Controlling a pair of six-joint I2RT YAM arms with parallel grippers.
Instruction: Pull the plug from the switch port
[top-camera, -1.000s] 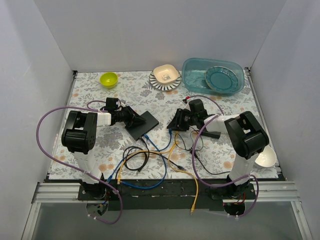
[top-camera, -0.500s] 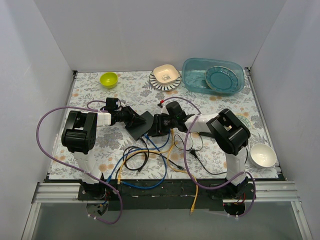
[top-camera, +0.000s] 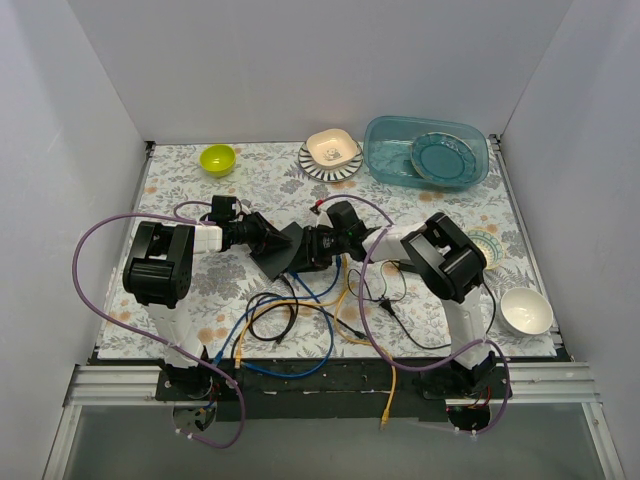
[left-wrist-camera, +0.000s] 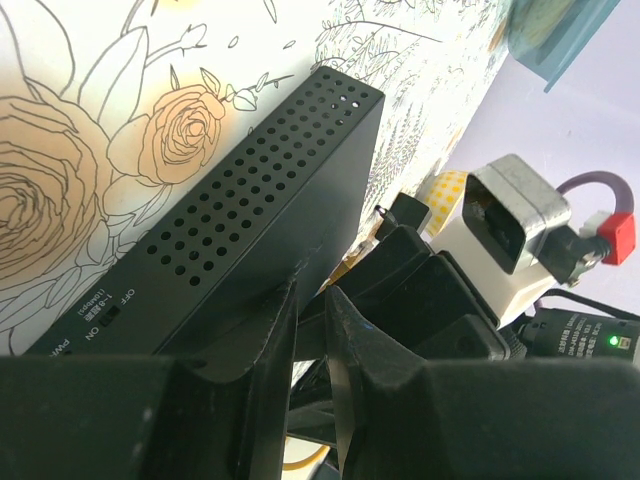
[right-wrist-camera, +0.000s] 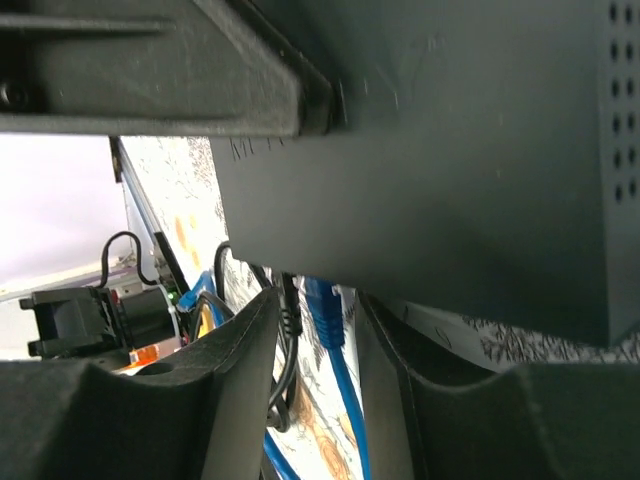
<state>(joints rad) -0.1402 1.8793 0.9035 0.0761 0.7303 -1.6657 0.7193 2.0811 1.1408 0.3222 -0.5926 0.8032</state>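
Note:
The switch (top-camera: 288, 248) is a flat black box in the middle of the table, its right side lifted. My left gripper (top-camera: 270, 240) is shut on its left edge. In the left wrist view the fingertips (left-wrist-camera: 282, 325) pinch the perforated switch (left-wrist-camera: 260, 220). My right gripper (top-camera: 308, 252) is at the switch's near right edge. In the right wrist view it (right-wrist-camera: 315, 330) is open around a blue plug (right-wrist-camera: 322, 310) that sits in a port of the switch (right-wrist-camera: 450, 180). A black plug (right-wrist-camera: 290, 305) is next to the blue one, by the left finger.
Blue, yellow and black cables (top-camera: 300, 320) tangle in front of the switch. A green bowl (top-camera: 217, 158), a white bowl on a striped plate (top-camera: 332, 150) and a teal tub (top-camera: 425, 150) line the back. A white bowl (top-camera: 526, 310) stands at the right.
My right arm has swung left from the middle right of the table to the switch's edge. The switch has not moved. My left gripper stays put.

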